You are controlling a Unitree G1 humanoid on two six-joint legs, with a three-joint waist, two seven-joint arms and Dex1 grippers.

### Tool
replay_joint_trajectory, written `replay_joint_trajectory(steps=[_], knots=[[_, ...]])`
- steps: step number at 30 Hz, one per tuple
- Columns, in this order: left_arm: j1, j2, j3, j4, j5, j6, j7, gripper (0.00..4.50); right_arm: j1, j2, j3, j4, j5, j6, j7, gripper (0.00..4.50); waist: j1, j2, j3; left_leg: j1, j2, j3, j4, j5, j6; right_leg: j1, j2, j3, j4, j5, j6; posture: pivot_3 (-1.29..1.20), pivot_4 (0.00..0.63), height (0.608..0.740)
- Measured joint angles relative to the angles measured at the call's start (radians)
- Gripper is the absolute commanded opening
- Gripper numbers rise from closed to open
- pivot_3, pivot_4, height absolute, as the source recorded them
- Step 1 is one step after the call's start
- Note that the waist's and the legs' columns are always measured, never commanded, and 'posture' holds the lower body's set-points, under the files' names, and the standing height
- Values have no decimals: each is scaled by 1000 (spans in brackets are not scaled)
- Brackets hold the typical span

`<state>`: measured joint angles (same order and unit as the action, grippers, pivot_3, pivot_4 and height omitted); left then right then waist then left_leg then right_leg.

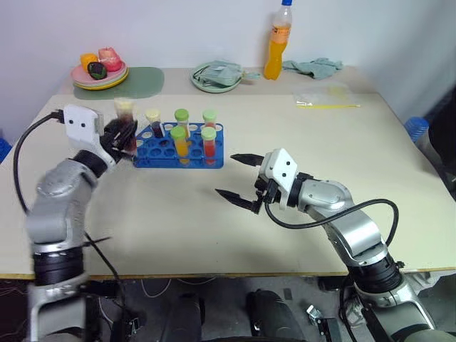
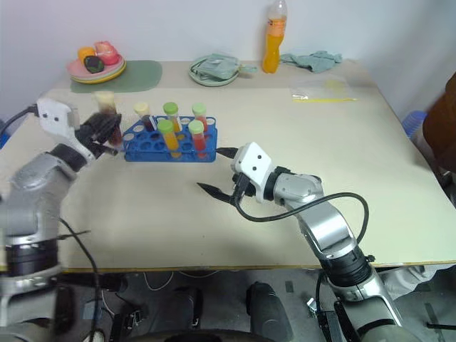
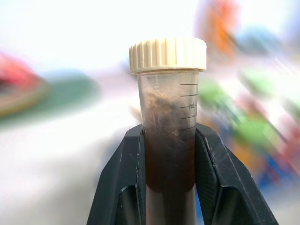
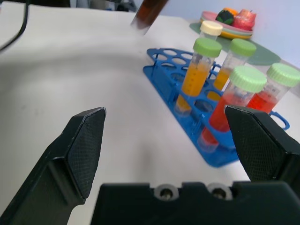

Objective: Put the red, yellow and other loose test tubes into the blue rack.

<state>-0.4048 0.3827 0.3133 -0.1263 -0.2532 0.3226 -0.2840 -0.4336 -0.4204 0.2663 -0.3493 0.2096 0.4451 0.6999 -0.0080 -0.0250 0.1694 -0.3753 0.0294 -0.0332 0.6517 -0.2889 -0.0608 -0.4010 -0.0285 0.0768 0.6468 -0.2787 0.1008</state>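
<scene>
My left gripper [image 1: 125, 135] is shut on a test tube [image 3: 168, 117] of dark maroon liquid with a cream cap. It holds the tube upright above the table, just left of the blue rack [image 1: 178, 162], and the black fingers [image 3: 125, 178] clamp the tube's lower half. Several capped tubes stand in the rack: red [image 1: 208, 142] and yellow-orange [image 1: 179, 141] with green caps, and a dark one with a cream cap [image 1: 153, 121]. The right gripper [image 1: 224, 174] hovers open and empty over the table, right of and in front of the rack [image 4: 161, 70], pointing toward it.
Along the table's far edge are a plate of toy food [image 1: 100, 71], a green mat [image 1: 146, 80], a pale green dish with a cloth [image 1: 217, 77], a tall orange drink bottle [image 1: 278, 43], a crumpled cloth [image 1: 313, 66] and a clear bag [image 1: 324, 100].
</scene>
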Motion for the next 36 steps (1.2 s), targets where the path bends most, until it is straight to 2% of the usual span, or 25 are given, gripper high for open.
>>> replay_joint_trajectory(steps=[2, 4, 7, 11, 18, 35, 36], knots=[[-11, -89, -30, 73, 80, -155, 104, 774, -1, 12, 3, 9, -4, -6, -2, 4500, -1, 0, 0, 0, 0, 0, 0, 0, 0, 0, 0, 0, 0, 0, 0, 0, 150, 740], [-26, -131, -64, 161, 139, -281, 156, 774, -5, 21, 5, 17, -10, -10, -2, 4500, -3, 0, 0, 1, 0, 0, 0, 0, 0, 0, 0, 0, 0, 0, 0, 0, 150, 740], [-47, -171, -106, 289, 185, -437, 181, 774, -8, 31, 6, 24, -11, -11, -2, 4500, -7, 0, 0, 1, 0, 0, -1, 0, 0, 0, 1, 0, 0, 0, 0, 0, 150, 740], [-74, -174, -124, 424, 207, -552, 187, 774, -11, 32, 7, 24, -14, -12, -2, 4500, -10, 0, 0, 1, 0, 0, -1, 0, 0, 0, 2, 0, 1, 0, 0, 0, 150, 740], [-92, -148, -124, 550, 222, -634, 187, 774, -7, 32, 5, 23, -20, -12, -13, 4500, -7, 0, 0, 1, 0, 0, -1, 0, 0, 0, 2, 0, 0, 0, 0, 0, 150, 740], [-148, -160, -124, 683, 217, -704, 175, 774, 1, 29, 3, 21, -20, -11, -25, 4500, -6, 0, 0, 1, 0, 0, -1, 0, 0, 0, 2, -1, 1, 0, 0, 0, 150, 740], [-148, -161, -124, 687, 215, -705, 173, 1273, 1, 29, 3, 21, -20, -11, -25, 4500, -6, 0, 0, 1, 0, 0, -1, 0, 0, 0, 2, -1, 0, 0, 0, 0, 150, 740]])
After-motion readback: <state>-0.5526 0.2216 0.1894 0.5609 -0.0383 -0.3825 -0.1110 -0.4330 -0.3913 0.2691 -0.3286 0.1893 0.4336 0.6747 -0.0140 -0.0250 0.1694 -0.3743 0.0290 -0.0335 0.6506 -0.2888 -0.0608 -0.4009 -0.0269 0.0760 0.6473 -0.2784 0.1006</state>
